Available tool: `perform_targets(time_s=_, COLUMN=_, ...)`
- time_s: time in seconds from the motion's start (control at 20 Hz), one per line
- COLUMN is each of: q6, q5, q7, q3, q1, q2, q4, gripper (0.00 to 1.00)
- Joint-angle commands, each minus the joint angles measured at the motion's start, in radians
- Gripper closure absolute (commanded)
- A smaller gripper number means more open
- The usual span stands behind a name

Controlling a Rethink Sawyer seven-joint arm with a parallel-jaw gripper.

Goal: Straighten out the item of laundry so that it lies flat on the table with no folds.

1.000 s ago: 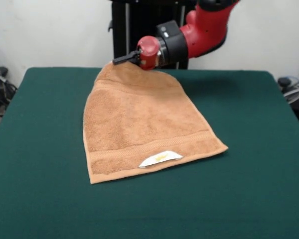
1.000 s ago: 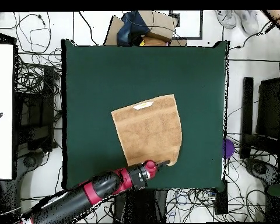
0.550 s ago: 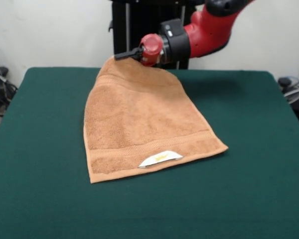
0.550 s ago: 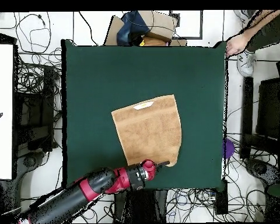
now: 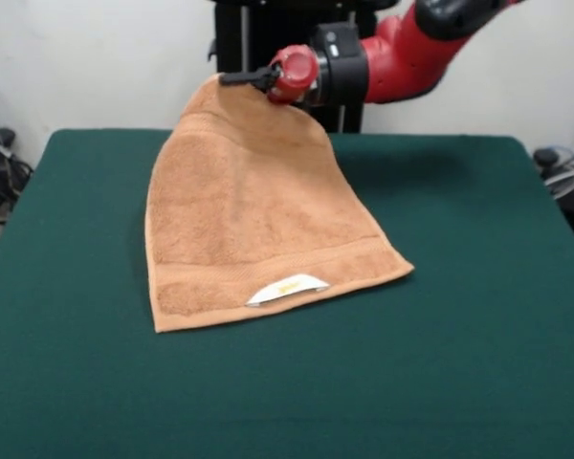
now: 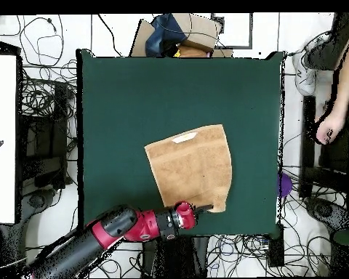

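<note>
The item of laundry [image 5: 258,210], a tan terry towel, has its far edge lifted off the green table [image 5: 478,287] while its near edge, with the white label [image 5: 287,287], rests on the felt. My gripper [image 5: 241,78] holds the raised far corner, shut on the cloth, with the red arm reaching in from the right. The towel slopes down from the gripper to the table. From above, the towel [image 6: 192,166] lies right of the table's [image 6: 119,94] middle, with the gripper [image 6: 204,209] at the edge nearest the robot's base.
A person's arm and hand [image 6: 329,131] show beyond the table's right side in the overhead view. Cables, a cardboard box [image 6: 185,33] and a white board [image 6: 1,138] surround the table. The black pedestal [image 5: 268,38] stands behind the lifted edge.
My gripper has risen with the towel's far edge, and the whole towel has slid toward the robot's side. The person's hand has moved along the table's side.
</note>
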Motion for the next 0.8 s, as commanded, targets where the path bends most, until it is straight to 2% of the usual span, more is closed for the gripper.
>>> perform_targets(time_s=0.05, q6=0.144, q5=-0.063, q7=0.157, q3=0.022, q1=-0.003, q2=0.048, q4=-0.121, gripper=1.0)
perform_targets(time_s=0.8, q6=0.164, q5=-0.146, q7=0.2, q3=0.037, q1=-0.015, q2=0.016, q4=-0.14, gripper=1.0)
